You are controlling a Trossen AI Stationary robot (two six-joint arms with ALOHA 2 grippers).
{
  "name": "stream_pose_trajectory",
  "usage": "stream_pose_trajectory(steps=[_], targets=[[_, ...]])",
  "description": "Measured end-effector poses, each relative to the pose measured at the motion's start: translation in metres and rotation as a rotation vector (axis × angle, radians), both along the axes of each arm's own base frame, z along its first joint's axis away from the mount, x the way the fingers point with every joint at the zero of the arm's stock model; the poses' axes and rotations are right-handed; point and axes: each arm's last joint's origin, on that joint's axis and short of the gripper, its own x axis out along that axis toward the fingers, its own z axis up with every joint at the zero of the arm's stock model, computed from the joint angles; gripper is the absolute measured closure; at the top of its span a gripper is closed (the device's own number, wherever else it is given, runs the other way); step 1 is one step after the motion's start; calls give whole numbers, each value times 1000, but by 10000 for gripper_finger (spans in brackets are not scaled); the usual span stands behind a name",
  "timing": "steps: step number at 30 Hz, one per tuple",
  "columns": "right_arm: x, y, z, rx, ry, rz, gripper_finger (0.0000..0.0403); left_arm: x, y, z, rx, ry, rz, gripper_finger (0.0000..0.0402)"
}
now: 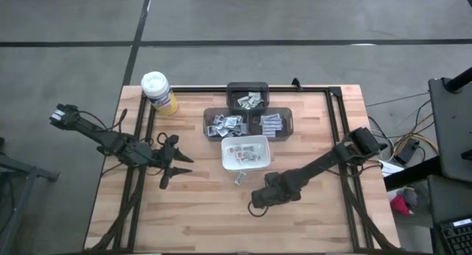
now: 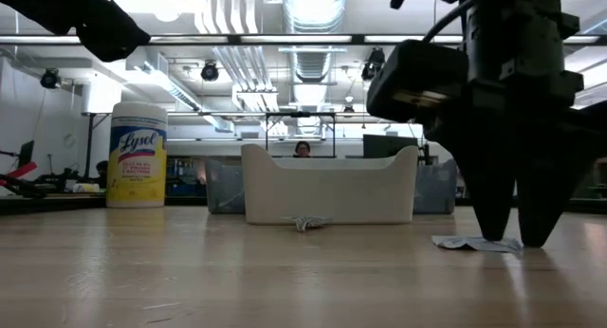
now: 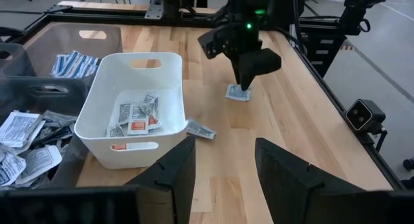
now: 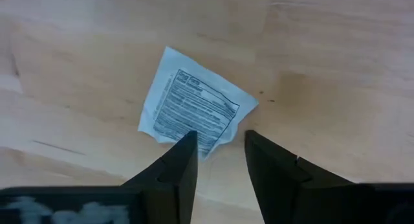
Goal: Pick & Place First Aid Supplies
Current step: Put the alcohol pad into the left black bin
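A white packet with dark print point(image 4: 194, 104) lies flat on the wooden table, in front of the white dish point(image 1: 225, 148). My right gripper point(image 4: 218, 146) points down over it, open, its tips at the packet's near edge point(image 2: 474, 243). In the high view the arm hides this packet. A second packet point(image 3: 200, 129) lies on the table beside the dish. Several more packets point(image 3: 136, 117) lie inside the dish. My left gripper point(image 3: 223, 153) hangs open above the table's left part and holds nothing. My right gripper comes at the packet from above with its fingers open. One fingertip point(image 4: 184, 149) stands over the packet's edge point(image 4: 200, 143) and the other point(image 4: 255, 149) over bare wood. Whether the tips touch the packet I cannot tell.
Three dark bins point(image 1: 247, 100) with packets stand behind the dish at the table's far side. A yellow Lysol canister point(image 1: 157, 91) stands at the far left corner. A black frame point(image 1: 335, 115) runs along the table's edges. A person shows in the room beyond.
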Motion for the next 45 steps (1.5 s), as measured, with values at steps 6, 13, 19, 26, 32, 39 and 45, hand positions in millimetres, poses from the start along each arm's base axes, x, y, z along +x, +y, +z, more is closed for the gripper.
stream_pose_trajectory(steps=[6, 13, 19, 26, 32, 39, 45], targets=[[4, 3, -11, 6, 36, 27, 279, 0, 0, -1, 2, 3, 1, 248], [1, 1, -5, -1, 48, 29, 310, 0, 0, -2, 0, 5, 2, 248], [-1, 1, -4, -10, 58, 46, 354, 0, 0, -2, 0, 6, 2, 248], [-2, 0, -4, -23, 58, 82, 392, 0, 0, -2, 0, 5, 2, 248], [-5, -1, 6, -24, 26, 149, 394, 0, 0, -2, -1, 5, 2, 248], [-8, -2, 46, -10, -152, 319, 395, 0, 0, -2, -1, 6, 2, 248], [-8, -5, 81, -83, -379, 455, 395, 0, 0, -2, -6, 6, 4, 248]])
